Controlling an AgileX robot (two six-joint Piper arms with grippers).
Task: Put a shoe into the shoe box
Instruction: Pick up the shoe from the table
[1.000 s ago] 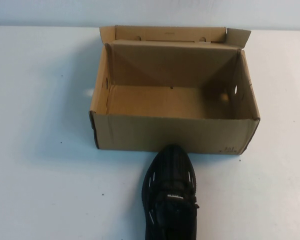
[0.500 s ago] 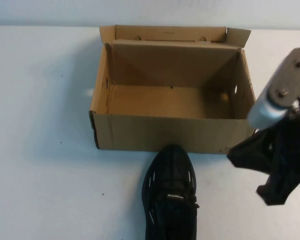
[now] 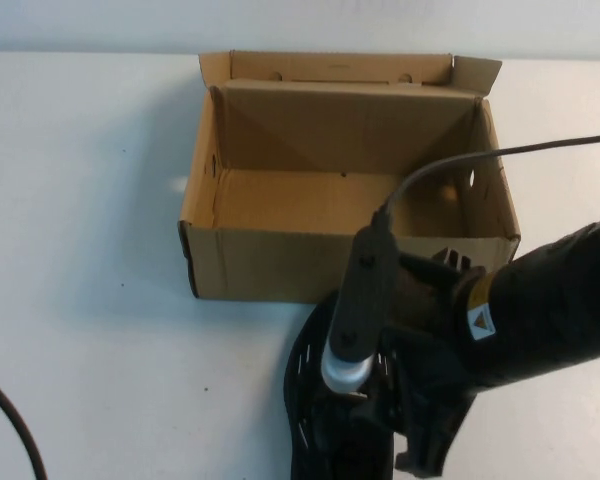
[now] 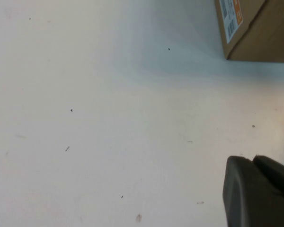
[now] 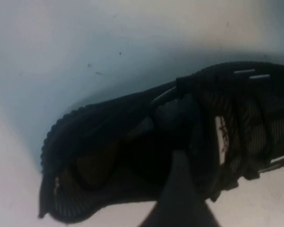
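Observation:
The black knit sneaker [image 3: 302, 385] lies on the white table just in front of the brown cardboard shoe box [image 3: 280, 265], toe toward the box. My right gripper [image 3: 388, 440] is above the shoe's middle and right side and hides part of it. In the right wrist view the shoe [image 5: 109, 156] fills the frame. The gripper's fingers [image 5: 180, 189] are still above the shoe, with the jaws apart. The box is open and empty. My left gripper [image 4: 253, 161] is shut and empty, well above bare table left of the box corner [image 4: 260, 28].
The right arm's camera mount and cable [image 3: 365, 290] hang over the box's front wall. A dark cable [image 3: 10, 425] crosses the table's front left corner. The box's rear flap [image 3: 330, 68] stands up at the back.
My right arm came in from the right and swung down over the shoe; one second ago it was at the right edge of the high view. The shoe and box have not moved.

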